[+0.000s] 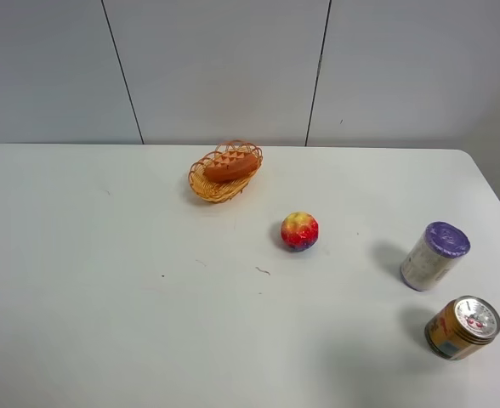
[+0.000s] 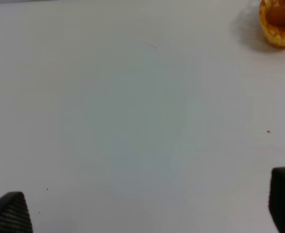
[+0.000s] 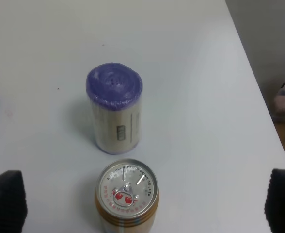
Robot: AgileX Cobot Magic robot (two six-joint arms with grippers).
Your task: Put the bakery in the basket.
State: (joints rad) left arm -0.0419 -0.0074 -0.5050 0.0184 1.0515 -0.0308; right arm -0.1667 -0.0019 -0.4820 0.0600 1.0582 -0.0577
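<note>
The orange-brown bakery piece (image 1: 230, 165) lies inside the tan woven basket (image 1: 206, 184) at the back middle of the table. The left wrist view shows the basket (image 2: 277, 35) far off with the bakery (image 2: 282, 13) in it. My left gripper (image 2: 147, 208) is open and empty over bare table; only its two fingertips (image 2: 9, 213) show. My right gripper (image 3: 142, 204) is open and empty, with its fingertips (image 3: 4, 199) well above the table. Neither gripper shows in the high view.
A red-yellow fruit ball (image 1: 299, 231) sits right of the table's middle. A purple-topped cylinder (image 1: 435, 255) and an orange can (image 1: 463, 327) stand at the front right, also in the right wrist view (image 3: 114, 108), (image 3: 127, 196). The table's right edge (image 3: 259, 97) is close.
</note>
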